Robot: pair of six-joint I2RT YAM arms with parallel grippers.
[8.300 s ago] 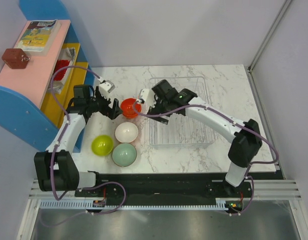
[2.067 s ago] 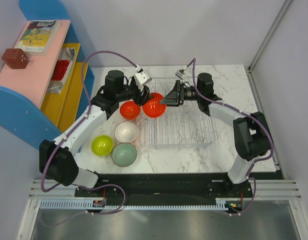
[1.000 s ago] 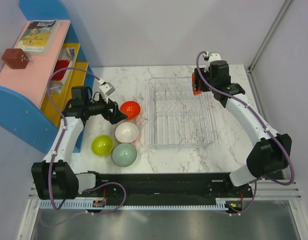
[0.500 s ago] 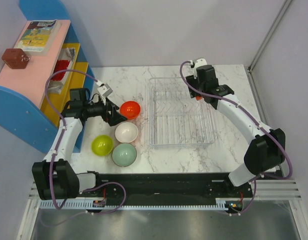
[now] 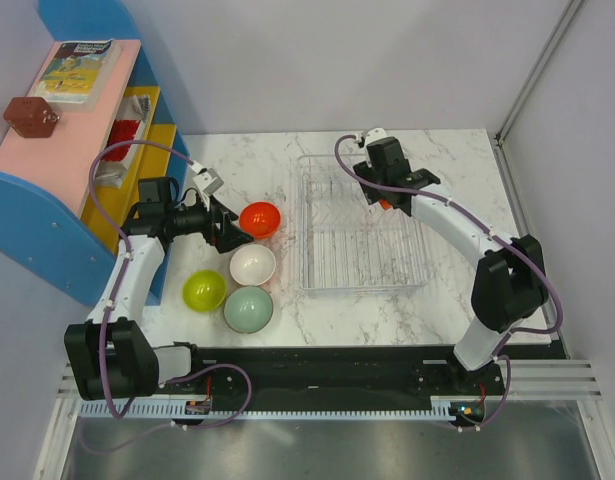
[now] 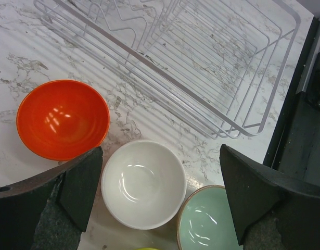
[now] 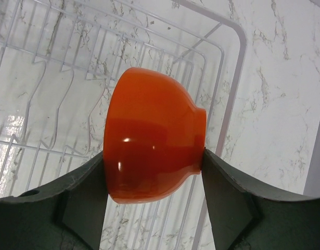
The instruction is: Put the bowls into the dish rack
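My right gripper (image 5: 383, 196) (image 7: 153, 156) is shut on a red-orange bowl (image 7: 152, 151) turned on its side, rim against one finger and foot against the other. It hangs over the far part of the clear dish rack (image 5: 359, 255) (image 7: 230, 88); from above only a sliver of this bowl (image 5: 386, 205) shows. My left gripper (image 5: 225, 228) (image 6: 160, 159) is open above the table, holding nothing. Below it sit a second red-orange bowl (image 5: 260, 217) (image 6: 62, 125), a white bowl (image 5: 253, 264) (image 6: 143, 183), a grey-green bowl (image 5: 248, 309) (image 6: 209, 221) and a lime-yellow bowl (image 5: 204, 290).
A blue, pink and yellow shelf unit (image 5: 77, 150) stands along the left edge, with a book (image 5: 75, 65) and a brown object (image 5: 30, 115) on top. The four bowls on the table are clustered left of the rack.
My right arm has carried the red-orange bowl from the rack's far right corner leftward over its far part. The left arm has barely moved and stays open.
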